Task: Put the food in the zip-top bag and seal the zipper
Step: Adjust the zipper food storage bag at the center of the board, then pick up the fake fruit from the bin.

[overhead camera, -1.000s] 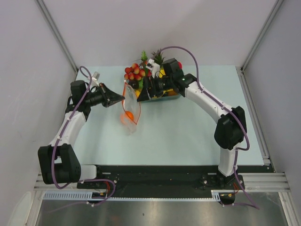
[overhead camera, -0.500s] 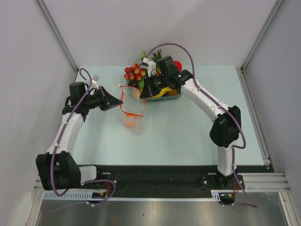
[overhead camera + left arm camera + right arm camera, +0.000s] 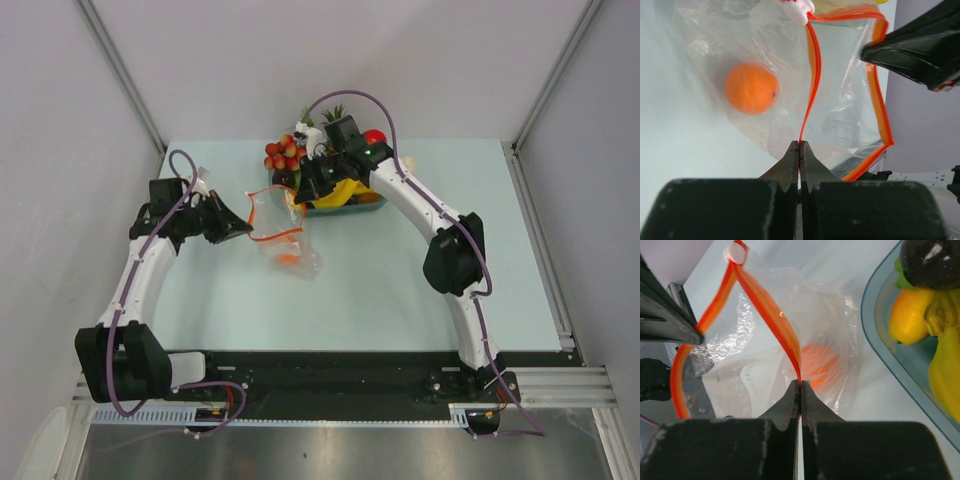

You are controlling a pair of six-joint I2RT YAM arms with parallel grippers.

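Observation:
The clear zip-top bag (image 3: 285, 228) hangs over the table between my two grippers with its mouth pulled wide. Its red-orange zipper (image 3: 815, 60) forms an open loop, and a white slider (image 3: 797, 10) sits at one end. My left gripper (image 3: 800, 145) is shut on one side of the strip. The right gripper (image 3: 800, 384) is shut on the opposite side of the zipper (image 3: 772, 312). A round orange (image 3: 751, 88) lies inside the bag (image 3: 750, 375). The yellow banana bunch (image 3: 342, 192) rests in the tray, and the red apple (image 3: 375, 137) sits at its back right.
The blue-tinted tray (image 3: 875, 315) stands just right of the bag, holding yellow fruits (image 3: 910, 315). A red berry cluster (image 3: 283, 153) and a pineapple top (image 3: 335, 115) stand at the tray's back. Grey walls close in the table behind and on both sides.
The right gripper closed on the zipper strip. The two grippers drew apart, so the bag went from hanging narrow to a wide open mouth and shifted slightly right.

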